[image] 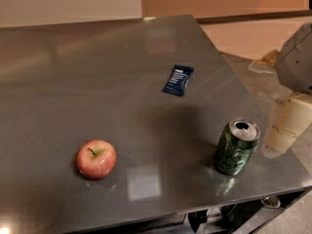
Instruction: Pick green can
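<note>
The green can [237, 146] stands upright at the lower right of the surface [73, 82], near its edge. The tool [285, 128] is at the right of the frame, just beside the can; it is wide open. Approach level and centre on the can body below the rim, so the can does not tip. The apple [96, 159] lies well apart.

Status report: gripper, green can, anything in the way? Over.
Gripper right of green can, not touching. Can upright on table, front right corner. Apple and blue packet far off, not in the way.
</note>
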